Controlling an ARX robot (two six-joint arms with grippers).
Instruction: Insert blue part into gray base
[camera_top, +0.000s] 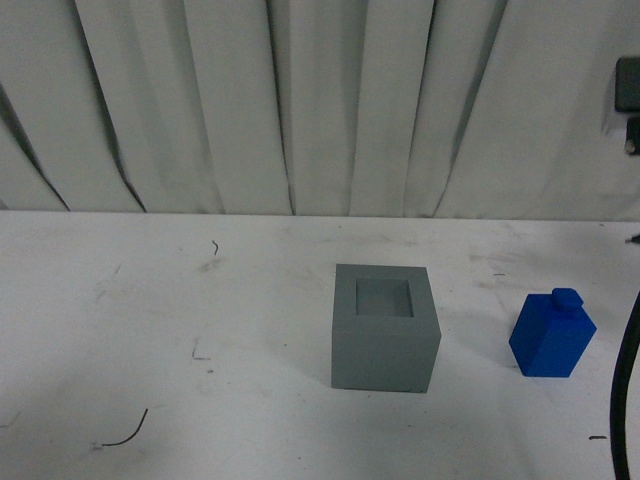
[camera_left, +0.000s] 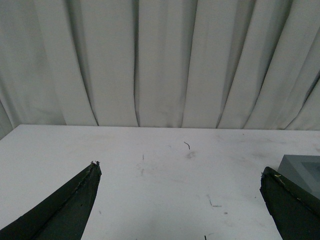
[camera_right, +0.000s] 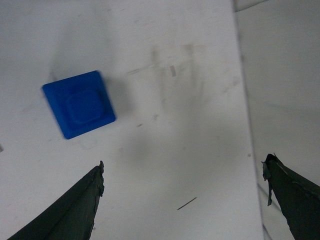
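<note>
With right hand (camera_right: 183, 161) spread wide and empty above the surface (camera_top: 150, 330), centre over the blue part (camera_top: 552, 335) standing right of the gray base (camera_top: 385, 330), square to its sides, grip below the knob (camera_top: 566, 296); left hand (camera_left: 180, 169) equally wide, empty

It looks like a lab test bench: a scuffed white table (camera_top: 150, 340) lies under the left gripper (camera_left: 180, 169), and a pleated white curtain (camera_top: 300, 100) closes off the space ahead of it.
</note>
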